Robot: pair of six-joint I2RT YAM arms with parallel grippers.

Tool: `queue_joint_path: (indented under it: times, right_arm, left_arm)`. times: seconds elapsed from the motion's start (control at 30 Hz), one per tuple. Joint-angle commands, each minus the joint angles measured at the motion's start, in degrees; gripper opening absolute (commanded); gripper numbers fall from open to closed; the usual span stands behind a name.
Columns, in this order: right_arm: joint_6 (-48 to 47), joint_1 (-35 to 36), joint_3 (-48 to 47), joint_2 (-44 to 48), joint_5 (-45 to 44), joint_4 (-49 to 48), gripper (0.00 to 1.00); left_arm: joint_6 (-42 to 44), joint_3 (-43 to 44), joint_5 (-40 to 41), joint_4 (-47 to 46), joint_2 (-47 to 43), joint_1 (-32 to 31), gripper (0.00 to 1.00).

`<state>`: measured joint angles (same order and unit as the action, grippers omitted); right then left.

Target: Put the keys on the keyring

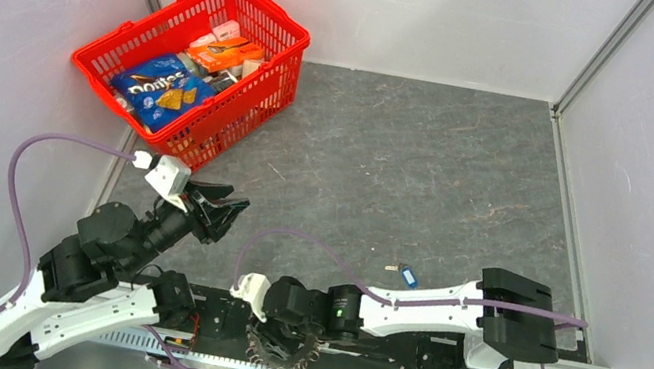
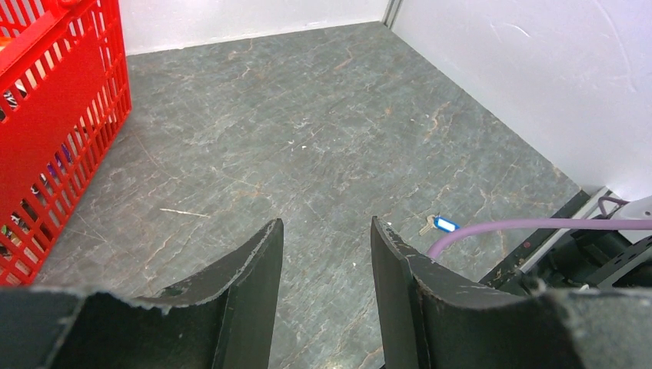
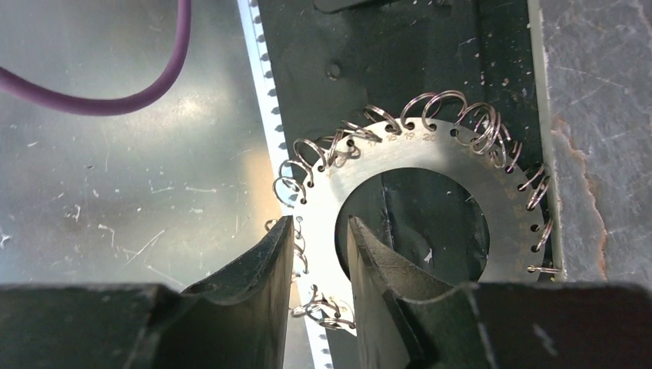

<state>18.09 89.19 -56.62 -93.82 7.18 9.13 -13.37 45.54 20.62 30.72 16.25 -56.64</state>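
Note:
The keyring point(image 3: 430, 146) is a flat silvery disc with a big round hole and several small split rings hooked through holes round its rim. It lies on the black base plate at the table's near edge point(image 1: 278, 352). My right gripper point(image 3: 321, 223) hovers part open above the disc's band, with nothing between its fingers. One small blue-headed key point(image 1: 407, 275) lies loose on the grey table, also in the left wrist view point(image 2: 444, 224). My left gripper point(image 2: 327, 224) hangs open and empty over the table point(image 1: 234, 202).
A red basket point(image 1: 295, 34) holding a Doritos bag point(image 1: 160, 89) and boxes stands at the back left, its wall at the left wrist view's left edge point(image 2: 69, 115). White walls enclose the table. A toothed white strip point(image 3: 257, 73) and purple cables point(image 3: 115, 100) run along the near edge.

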Motion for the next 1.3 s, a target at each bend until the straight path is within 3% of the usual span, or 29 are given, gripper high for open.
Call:
queue_joint_path:
  times: [0.0,0.73,1.27]
  right_arm:
    - [1.49,2.86,-2.79,-1.36,-7.91,-1.31,0.38]
    - [-3.89,6.26,-7.06,-8.69,-15.28,-6.66,0.43]
    - [-3.94,5.27,-6.01,-8.84,-15.54,-6.05,0.34]
  left_arm:
    - [-1.00,-0.36,-1.39,-1.80,-1.06,0.13,0.52]
    - [-2.29,-0.45,-5.15,-1.89,-4.82,0.13,0.52]
    - [-1.95,-0.45,-4.89,-1.72,-5.26,0.13,0.52]
